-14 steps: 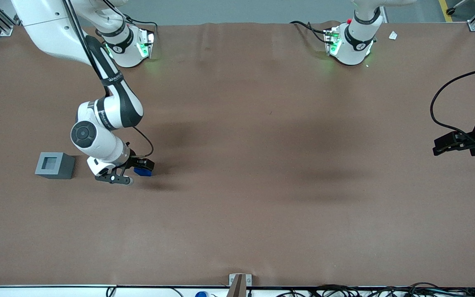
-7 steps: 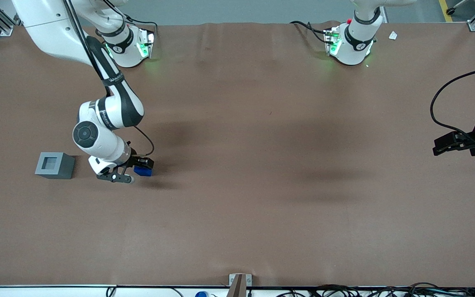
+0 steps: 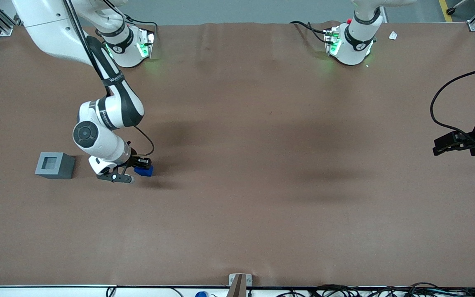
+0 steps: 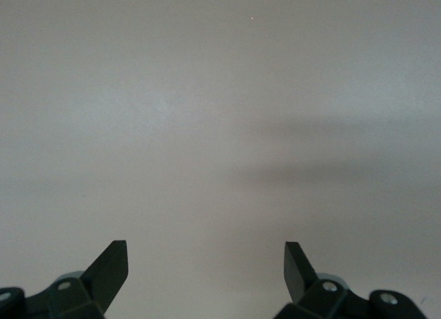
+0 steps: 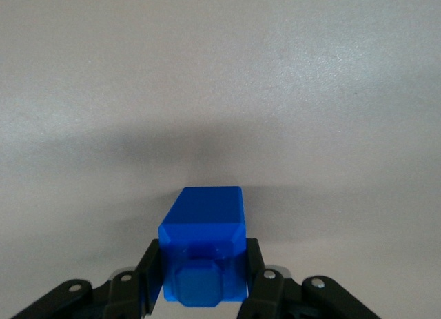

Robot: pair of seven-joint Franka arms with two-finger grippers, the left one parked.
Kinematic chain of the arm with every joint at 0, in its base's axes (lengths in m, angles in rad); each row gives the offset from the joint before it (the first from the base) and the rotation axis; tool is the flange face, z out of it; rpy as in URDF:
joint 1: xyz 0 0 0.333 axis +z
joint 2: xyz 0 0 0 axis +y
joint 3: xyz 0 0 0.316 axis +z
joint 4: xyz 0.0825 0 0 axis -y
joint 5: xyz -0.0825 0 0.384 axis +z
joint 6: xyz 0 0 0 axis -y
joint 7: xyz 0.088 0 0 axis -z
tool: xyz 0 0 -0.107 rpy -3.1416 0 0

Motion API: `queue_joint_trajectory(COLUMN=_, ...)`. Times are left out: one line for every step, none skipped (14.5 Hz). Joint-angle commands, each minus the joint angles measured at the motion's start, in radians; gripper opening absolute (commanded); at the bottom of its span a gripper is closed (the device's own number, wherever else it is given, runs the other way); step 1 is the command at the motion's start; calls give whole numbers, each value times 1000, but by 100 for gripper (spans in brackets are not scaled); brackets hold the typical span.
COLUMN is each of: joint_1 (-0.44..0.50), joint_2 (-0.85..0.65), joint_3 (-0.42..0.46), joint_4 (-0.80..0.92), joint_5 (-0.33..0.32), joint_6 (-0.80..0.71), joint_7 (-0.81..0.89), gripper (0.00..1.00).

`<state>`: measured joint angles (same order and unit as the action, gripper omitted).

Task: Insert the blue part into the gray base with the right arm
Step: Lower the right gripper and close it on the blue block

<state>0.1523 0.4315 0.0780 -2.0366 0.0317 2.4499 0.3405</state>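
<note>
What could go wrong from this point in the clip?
The gripper has its fingers pressed against the sides of the blue part, which seems to sit on the table. They hold only one end, so the part might tilt once lifted. The gray base stands loose, apart from the part, toward the working arm's end of the table. A tilted or off-centre part could catch the rim of its recess and push the base aside.
</note>
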Motion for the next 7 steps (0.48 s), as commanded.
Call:
queue_joint_trajectory(joint_1=4, joint_2=-8, joint_3=-1, joint_4=-7, joint_5=-6, joint_6=0, joint_7=-4, gripper=29)
queue_joint_trajectory(joint_1=3, joint_2=-17, joint_3=-1, joint_4=-7, joint_5=-6, joint_6=-3, joint_7=-6, gripper=25)
queue_joint_trajectory(joint_1=1, joint_2=-22, joint_3=-1, joint_4=-5, joint_5=-6, joint_6=-8, joint_7=-5, gripper=22)
queue_joint_trajectory(joint_1=-3, joint_2=-34, joint_3=-1, joint_4=2, joint_5=-6, joint_6=-28, joint_7=-5, gripper=20)
queue_joint_trajectory(joint_1=-10, joint_2=-52, joint_3=-4, joint_4=12, joint_5=-6, joint_6=-61, joint_7=-5, gripper=19)
queue_joint_trajectory(joint_1=-22, joint_2=-69, joint_3=-4, joint_4=24, joint_5=-6, joint_6=-93, joint_7=-5, gripper=14)
queue_joint_trajectory(joint_1=-36, joint_2=-85, joint_3=-4, joint_4=36, joint_5=-7, joint_6=-126, joint_7=-6, gripper=12)
